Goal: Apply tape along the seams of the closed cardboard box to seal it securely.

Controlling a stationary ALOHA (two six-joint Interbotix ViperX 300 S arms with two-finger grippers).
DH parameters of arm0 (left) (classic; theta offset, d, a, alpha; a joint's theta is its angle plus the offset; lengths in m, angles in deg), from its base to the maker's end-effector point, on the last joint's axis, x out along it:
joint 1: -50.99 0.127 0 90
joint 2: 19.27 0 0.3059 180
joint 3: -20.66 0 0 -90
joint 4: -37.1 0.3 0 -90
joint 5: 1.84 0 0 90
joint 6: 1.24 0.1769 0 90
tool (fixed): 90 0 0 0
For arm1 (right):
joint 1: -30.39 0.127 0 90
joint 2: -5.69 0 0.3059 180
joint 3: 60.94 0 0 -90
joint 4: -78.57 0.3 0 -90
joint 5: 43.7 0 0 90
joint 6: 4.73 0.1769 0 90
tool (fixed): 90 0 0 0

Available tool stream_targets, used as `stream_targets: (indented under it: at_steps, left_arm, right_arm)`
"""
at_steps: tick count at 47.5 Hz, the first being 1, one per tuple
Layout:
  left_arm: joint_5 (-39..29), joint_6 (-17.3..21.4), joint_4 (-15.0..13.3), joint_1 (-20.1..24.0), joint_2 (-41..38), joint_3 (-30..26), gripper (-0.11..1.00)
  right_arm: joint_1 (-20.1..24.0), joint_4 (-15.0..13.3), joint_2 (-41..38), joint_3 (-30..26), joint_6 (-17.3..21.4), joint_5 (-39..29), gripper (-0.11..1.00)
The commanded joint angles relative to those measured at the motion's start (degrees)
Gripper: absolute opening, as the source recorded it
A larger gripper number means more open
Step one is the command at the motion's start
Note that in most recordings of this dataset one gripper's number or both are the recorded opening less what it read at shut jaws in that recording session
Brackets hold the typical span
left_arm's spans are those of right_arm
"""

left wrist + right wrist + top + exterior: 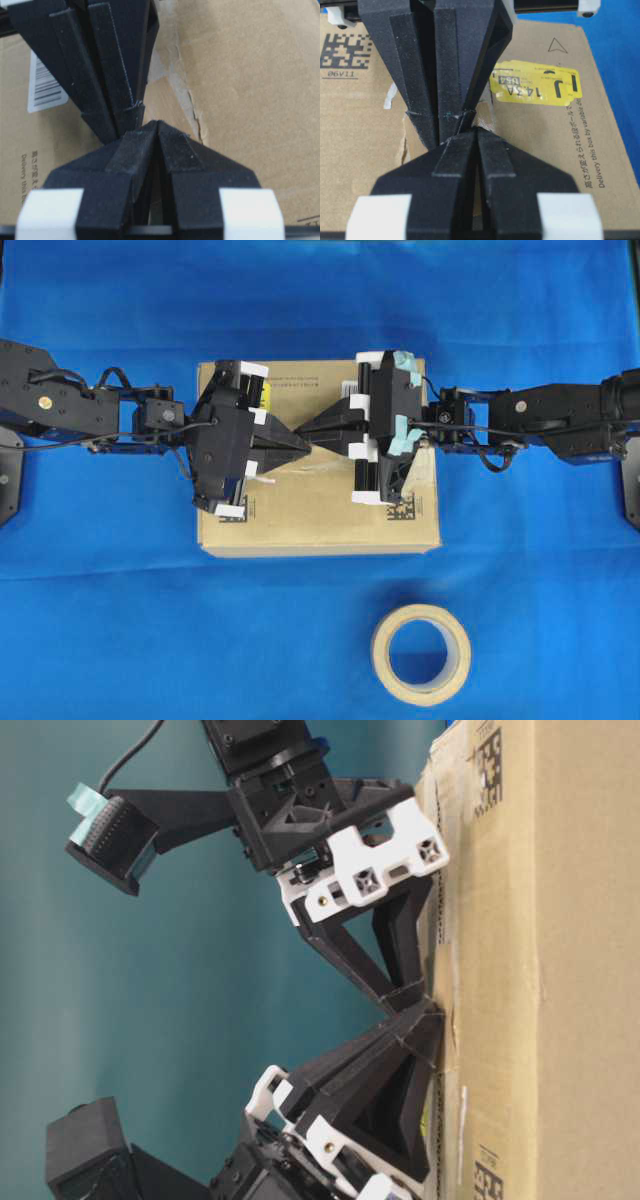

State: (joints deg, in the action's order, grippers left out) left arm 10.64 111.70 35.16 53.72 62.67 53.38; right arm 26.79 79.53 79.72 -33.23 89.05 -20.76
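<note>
Closed cardboard box, both jaws pressed together, tips meeting above it

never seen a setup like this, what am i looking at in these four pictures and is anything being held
These are two black robot arms working on a blue-covered table. One picture looks down from above, one looks from table height and appears turned sideways, and two come from cameras on the arms' wrists. On the table sit a cardboard box and a tape roll. The left gripper and right gripper are both shut, their tips meeting over the box top near its seam. Whether a piece of tape is pinched between them cannot be seen.
</note>
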Motion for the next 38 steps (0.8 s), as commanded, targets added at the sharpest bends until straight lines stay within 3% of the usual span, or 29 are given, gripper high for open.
stream_targets:
  at_steps: [1, 17, 29, 38]
  left_arm:
    - [0.6, 0.0, -0.1, 1.1, -0.2, -0.4, 0.00]
    - [0.6, -0.1, -0.1, 2.8, 1.1, 3.2, 0.00]
    - [5.0, -0.5, -0.1, 3.0, 4.7, 8.7, 0.00]
    - [7.0, -2.4, -0.1, 0.5, 7.0, 7.4, 0.00]
  right_arm:
    - [0.4, 0.0, 0.7, -0.4, 0.1, -0.1, 0.00]
    - [0.4, 0.1, 2.8, 3.3, 0.1, -2.3, 0.00]
    - [0.4, 1.1, 6.3, 7.6, 1.1, -1.8, 0.00]
    - [1.0, 1.1, 9.0, 7.1, 1.3, -1.8, 0.00]
